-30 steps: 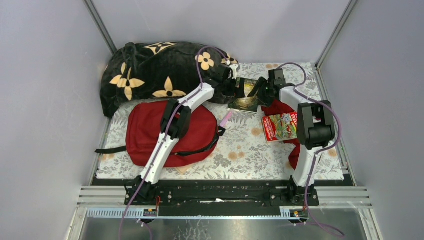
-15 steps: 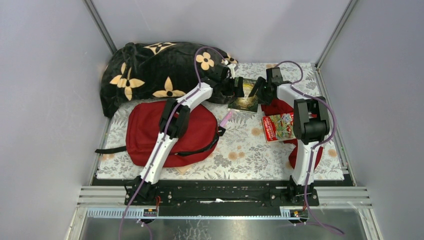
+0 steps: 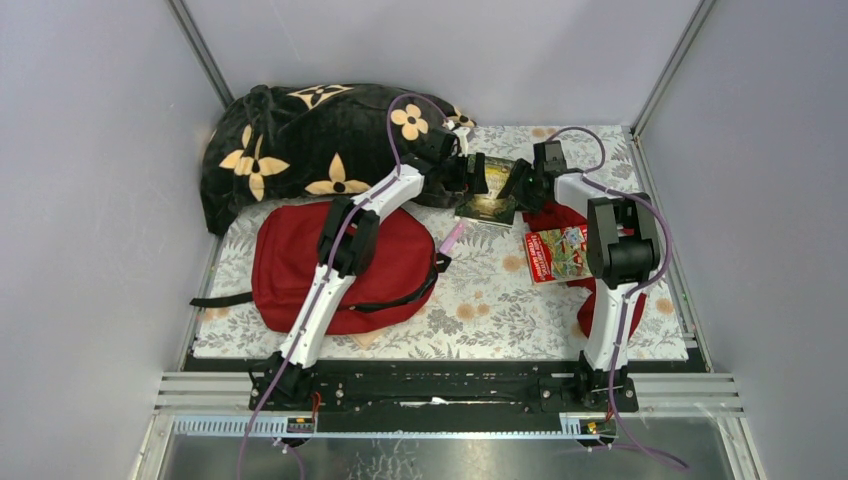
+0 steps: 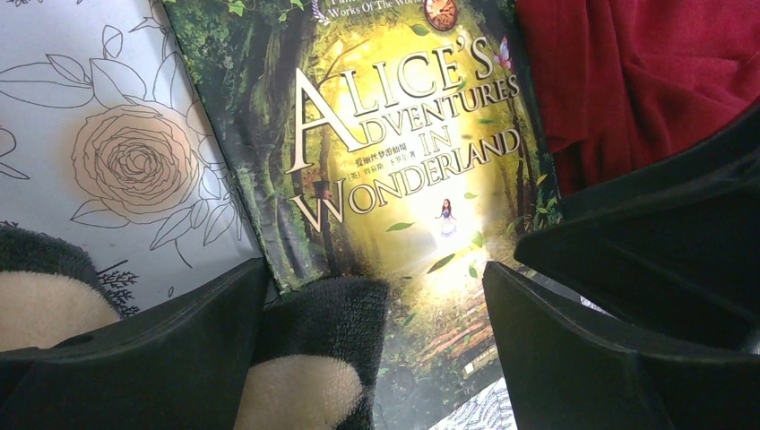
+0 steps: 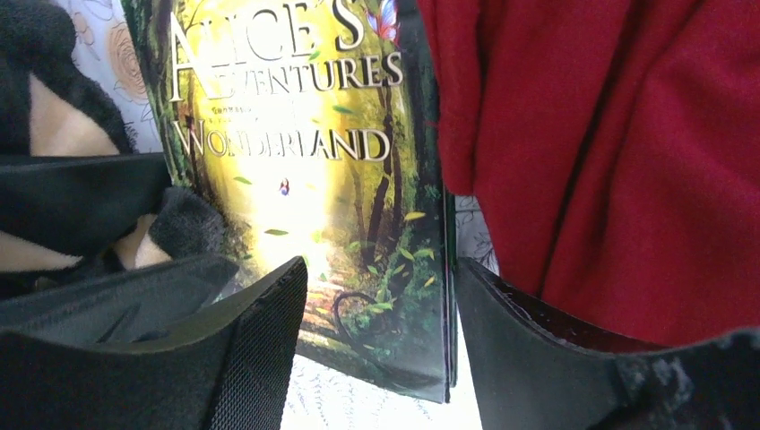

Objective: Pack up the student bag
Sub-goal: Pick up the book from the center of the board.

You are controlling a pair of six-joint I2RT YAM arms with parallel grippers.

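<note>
While both pincers hang low over the Alice book (image 4: 403, 152), the left gripper (image 4: 376, 296) stands spread wide and grips nothing. The right gripper (image 5: 381, 287) straddles the book's right edge, jaws apart and empty. The blanket (image 4: 314, 358) overlaps one corner of the book, and the red garment (image 5: 609, 152) crowds its right edge. The student bag (image 3: 300, 260) lies flat at the left of the table (image 3: 480, 300), well apart; its inside is hidden.
</note>
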